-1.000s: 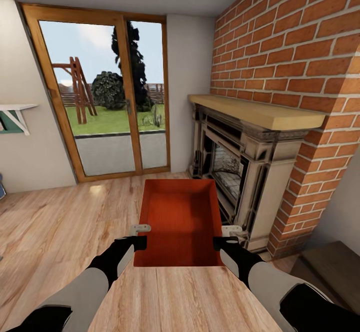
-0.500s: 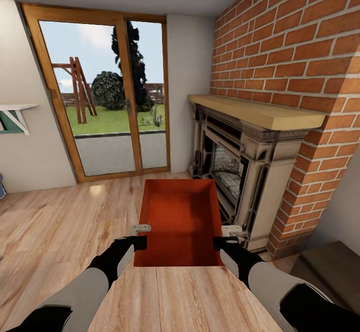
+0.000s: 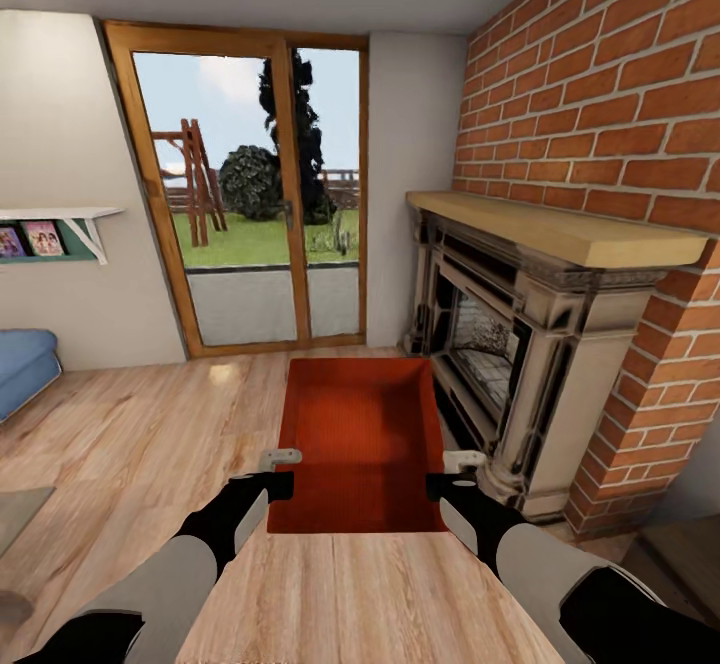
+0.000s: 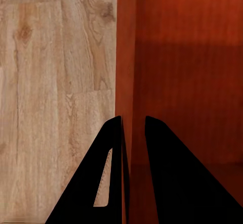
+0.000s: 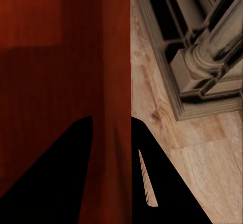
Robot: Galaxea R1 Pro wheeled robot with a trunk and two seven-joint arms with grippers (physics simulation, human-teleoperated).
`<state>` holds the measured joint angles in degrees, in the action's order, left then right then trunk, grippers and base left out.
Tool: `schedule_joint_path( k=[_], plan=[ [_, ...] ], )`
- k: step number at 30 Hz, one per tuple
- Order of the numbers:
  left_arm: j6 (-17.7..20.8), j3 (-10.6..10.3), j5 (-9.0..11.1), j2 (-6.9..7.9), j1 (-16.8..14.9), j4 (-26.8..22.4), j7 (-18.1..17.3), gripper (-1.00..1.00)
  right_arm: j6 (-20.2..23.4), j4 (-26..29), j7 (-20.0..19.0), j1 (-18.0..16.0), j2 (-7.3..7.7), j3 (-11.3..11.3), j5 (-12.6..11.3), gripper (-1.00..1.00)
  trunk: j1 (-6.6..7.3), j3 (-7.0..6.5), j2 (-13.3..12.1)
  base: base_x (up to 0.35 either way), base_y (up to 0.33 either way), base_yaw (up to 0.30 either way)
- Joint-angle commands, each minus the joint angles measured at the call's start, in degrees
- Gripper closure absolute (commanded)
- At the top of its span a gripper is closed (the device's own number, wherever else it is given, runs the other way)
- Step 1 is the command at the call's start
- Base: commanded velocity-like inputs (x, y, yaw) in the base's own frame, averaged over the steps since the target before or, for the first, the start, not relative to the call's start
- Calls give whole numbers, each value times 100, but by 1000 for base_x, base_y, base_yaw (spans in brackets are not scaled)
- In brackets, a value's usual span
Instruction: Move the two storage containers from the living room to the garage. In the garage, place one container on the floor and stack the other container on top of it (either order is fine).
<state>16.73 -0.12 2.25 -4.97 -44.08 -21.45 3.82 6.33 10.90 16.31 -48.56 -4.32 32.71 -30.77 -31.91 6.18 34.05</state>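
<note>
The storage container (image 3: 360, 439), an orange-red open-top bin, sits low in the centre of the head view, carried above the wood-plank floor (image 3: 130, 444). The left gripper (image 3: 281, 474) has its fingers (image 4: 114, 173) closed tight on the bin's left wall; the right gripper (image 3: 446, 476) pinches the right wall the same way. The brick fireplace (image 3: 530, 344) fills the right side, glass doors (image 3: 265, 194) the upper middle, and a blue sofa (image 3: 22, 369) the left edge.

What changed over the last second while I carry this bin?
The view swung left: the fireplace and glass door slid right, bringing the blue sofa into sight. Unchanged: the left claw and right claw still clamp the storage container by its side walls.
</note>
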Motion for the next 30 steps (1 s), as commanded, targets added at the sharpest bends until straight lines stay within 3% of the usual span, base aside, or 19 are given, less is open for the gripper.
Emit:
schedule_joint_path(
  k=[1,30],
  plan=[
    [32,29,83,-3,-4,10,49,100,3,44,-111,-4,2,104,32,100,-2,7,10,0,0,291],
    [31,25,92,-10,-4,10,40,100,0,44,-111,-4,2,95,33,100,-2,-97,10,0,0,291]
  ],
)
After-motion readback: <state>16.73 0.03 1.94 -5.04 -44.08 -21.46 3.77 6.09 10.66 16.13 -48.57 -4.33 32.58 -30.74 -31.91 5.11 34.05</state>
